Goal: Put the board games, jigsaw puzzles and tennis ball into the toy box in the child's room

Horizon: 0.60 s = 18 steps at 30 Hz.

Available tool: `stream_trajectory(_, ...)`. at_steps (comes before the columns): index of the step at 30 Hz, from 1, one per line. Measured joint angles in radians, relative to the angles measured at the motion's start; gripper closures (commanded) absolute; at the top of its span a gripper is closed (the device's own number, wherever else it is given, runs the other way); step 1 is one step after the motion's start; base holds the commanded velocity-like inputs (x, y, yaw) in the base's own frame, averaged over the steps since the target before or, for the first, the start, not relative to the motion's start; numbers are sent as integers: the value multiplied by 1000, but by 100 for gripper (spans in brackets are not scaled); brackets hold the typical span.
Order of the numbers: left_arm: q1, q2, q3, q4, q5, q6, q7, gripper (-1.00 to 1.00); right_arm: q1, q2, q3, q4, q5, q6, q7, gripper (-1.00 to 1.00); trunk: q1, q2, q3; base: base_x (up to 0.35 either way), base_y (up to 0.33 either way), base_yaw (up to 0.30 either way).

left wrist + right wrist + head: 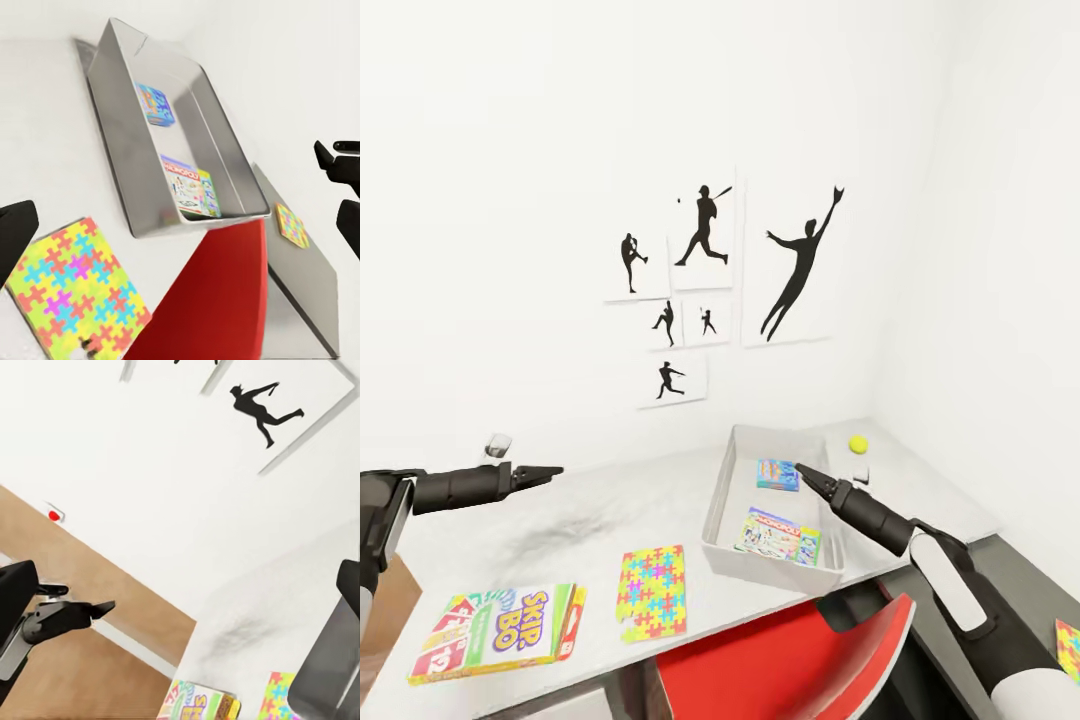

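Note:
The light grey toy box [722,500] stands on the marbled table [590,520], right of its middle. Inside lie a blue board game [777,474] and a white-and-green one [778,535]. A bright jigsaw puzzle [652,592] lies near the table's front edge, and a green Skip-Bo game box [500,630] lies at the front left. The yellow tennis ball [858,443] rests to the right of the box. My right gripper [803,470] hovers open and empty over the box's right side. My left gripper [555,470] is open and empty above the table's left part.
A red chair [800,650] is tucked under the table's front. A second jigsaw [1068,648] lies on a lower grey surface at the far right. A small glass [498,447] and a small white object [861,477] stand on the table. Silhouette pictures [705,290] hang behind.

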Motion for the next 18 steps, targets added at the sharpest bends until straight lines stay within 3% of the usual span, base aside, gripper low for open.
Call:
stream_trajectory(10,0,0,2,0,0,0,-1,-100,3,4,-2,-9,5,-7,-24,-100,0,0,-1,-241,201,271)
stream_trajectory(13,0,0,2,0,0,0,-1,-100,4,9,1,-10,24,-7,-28,-100,0,0,-4,-156,263,243)
stream_trajectory(18,0,0,2,0,-1,0,0,-100,4,11,-2,-11,47,-7,-28,-100,0,0,-7,-58,294,104)
